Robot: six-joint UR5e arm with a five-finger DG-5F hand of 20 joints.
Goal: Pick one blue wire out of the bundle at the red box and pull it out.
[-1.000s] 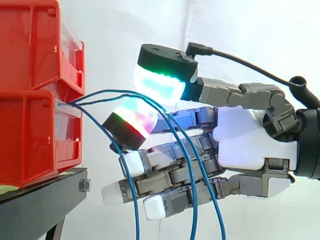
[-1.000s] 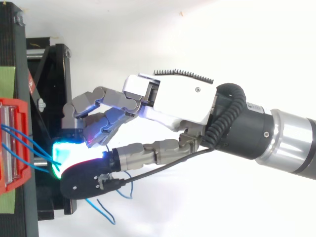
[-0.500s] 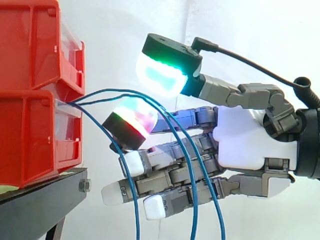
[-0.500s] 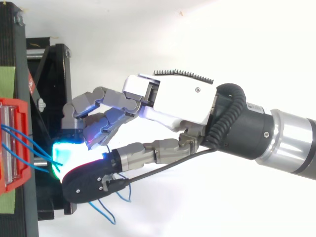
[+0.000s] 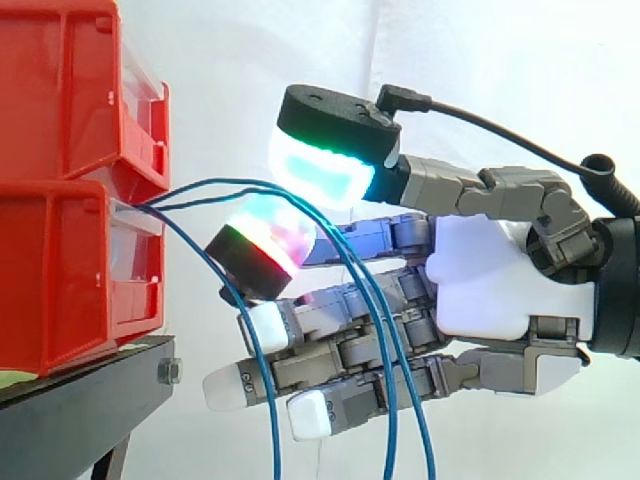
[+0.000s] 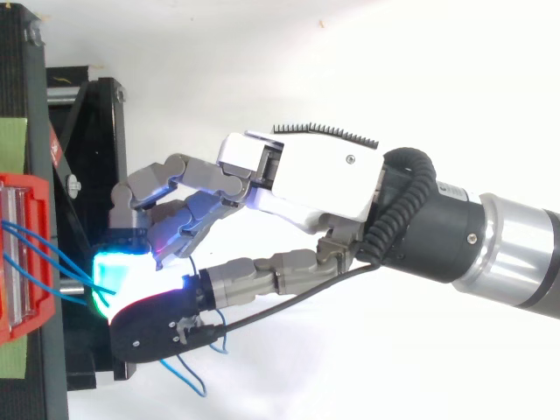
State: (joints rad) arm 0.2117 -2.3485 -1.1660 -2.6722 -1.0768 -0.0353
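Several blue wires (image 5: pixel 215 185) leave the front of the lower red box (image 5: pixel 70 280), arc right and hang down across my hand (image 5: pixel 490 280). At the top of the arc they run between the thumb's green-cyan pad (image 5: pixel 315 170) above and a red-green fingertip (image 5: pixel 275 235) below, which are pinched together on a wire. The other fingers lie loosely curled lower down, white-tipped, behind the hanging strands. From above, the wires (image 6: pixel 44 254) run from the box (image 6: pixel 22 254) into the glow of the pinching pads, and loose ends (image 6: pixel 188 381) dangle below the hand (image 6: pixel 306 179).
A second red bin (image 5: pixel 70 90) is stacked on the lower one, both on a black stand (image 5: pixel 90 390). The stand's frame (image 6: pixel 96 175) lies under the fingertips in the top view. A white curtain is behind.
The thumb lifted slightly half a second ago and has come back down onto the wires. The hanging strand on the right has swung a little left. The arm has stayed in place.
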